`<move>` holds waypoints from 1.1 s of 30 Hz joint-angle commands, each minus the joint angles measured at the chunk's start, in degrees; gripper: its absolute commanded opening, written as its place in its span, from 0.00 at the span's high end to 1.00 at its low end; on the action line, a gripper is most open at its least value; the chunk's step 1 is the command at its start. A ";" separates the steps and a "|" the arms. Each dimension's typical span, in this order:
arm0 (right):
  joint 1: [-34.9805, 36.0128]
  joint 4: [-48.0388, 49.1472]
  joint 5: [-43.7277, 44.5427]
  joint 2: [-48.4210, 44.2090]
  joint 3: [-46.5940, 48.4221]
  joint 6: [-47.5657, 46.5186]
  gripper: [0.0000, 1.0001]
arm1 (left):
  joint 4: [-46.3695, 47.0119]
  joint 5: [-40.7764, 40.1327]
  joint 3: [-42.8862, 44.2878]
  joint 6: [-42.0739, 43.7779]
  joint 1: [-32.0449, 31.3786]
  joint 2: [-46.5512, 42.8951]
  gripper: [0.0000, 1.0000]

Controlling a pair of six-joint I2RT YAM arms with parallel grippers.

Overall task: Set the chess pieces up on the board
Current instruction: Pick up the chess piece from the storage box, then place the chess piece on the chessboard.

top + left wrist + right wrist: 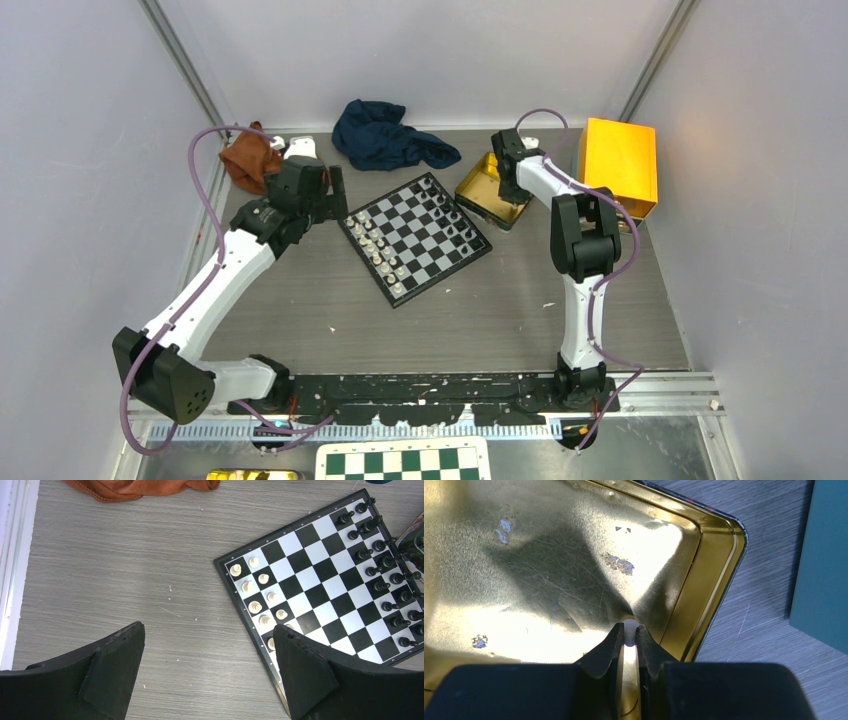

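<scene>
Since the leftover pieces seem to be kept in the gold tin (478,190) at the upper right of the board (415,237), the right gripper (628,640) is down inside it, jaws drawn narrow around 1 small white piece (629,631) near the tin's right-hand rim. Only the rounded top of that piece shows between the fingertips, so its type cannot be told. The pinch looks set for a lift toward the white side.

The board sits turned at an angle in the middle of the top view. White pieces (255,606) stand in 2 rows along its lower-left edge, and black pieces (387,560) in 2 rows along the upper-right edge. The white rows look unfinished, though 1 finger hides their lower end in the left wrist view.

Meanwhile the left gripper (207,665) hangs over bare table (125,580) just beside the board's left corner, jaws wide and holding nothing, probably parked there to keep out of the other arm's path.

A brown cloth (250,160) lies at the upper left, a blue cloth (390,135) above the board, an orange box (620,165) at the upper right, and a green-and-white checkered sheet (405,462) at the bottom edge.

No brand, label or writing can be read anywhere.
</scene>
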 commanded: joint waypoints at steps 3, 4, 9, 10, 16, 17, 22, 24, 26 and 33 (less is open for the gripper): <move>1.38 0.19 -0.55 -7.03 1.95 -2.01 1.00 | 1.63 -0.75 0.10 0.16 0.40 -2.49 0.00; 1.84 0.05 -0.89 -8.02 1.97 -2.14 1.00 | 1.53 -0.72 -0.15 0.08 0.39 -2.86 0.00; 4.89 -1.75 -1.59 -11.29 2.65 -3.58 1.00 | 1.42 -0.31 -1.38 -0.50 0.40 -4.80 0.00; 5.59 -2.04 -1.76 -11.99 2.71 -3.69 0.99 | 1.38 -0.15 -1.58 -0.59 0.40 -5.19 0.00; 11.23 -4.73 -1.51 -15.82 2.90 -4.15 1.00 | 0.71 0.23 -2.33 -0.95 0.40 -7.25 0.00; 12.26 -5.45 -1.38 -16.40 2.67 -4.20 1.00 | 0.61 0.30 -2.49 -0.99 0.43 -7.66 0.00; 19.04 -7.03 -0.72 -20.36 -0.01 -3.63 1.00 | 0.22 0.39 -3.07 -1.21 0.40 -9.44 0.00; 22.76 -6.98 -0.56 -22.55 -2.53 -2.56 0.99 | 0.23 0.28 -3.22 -1.34 0.40 -10.00 0.00; 25.79 -6.97 -0.47 -24.07 -4.72 -1.42 1.00 | 0.22 0.17 -3.36 -1.45 0.40 -10.38 0.00; 35.57 -6.36 -1.84 -26.24 -10.38 2.59 0.99 | 0.49 0.32 -3.73 -2.17 0.40 -11.26 0.00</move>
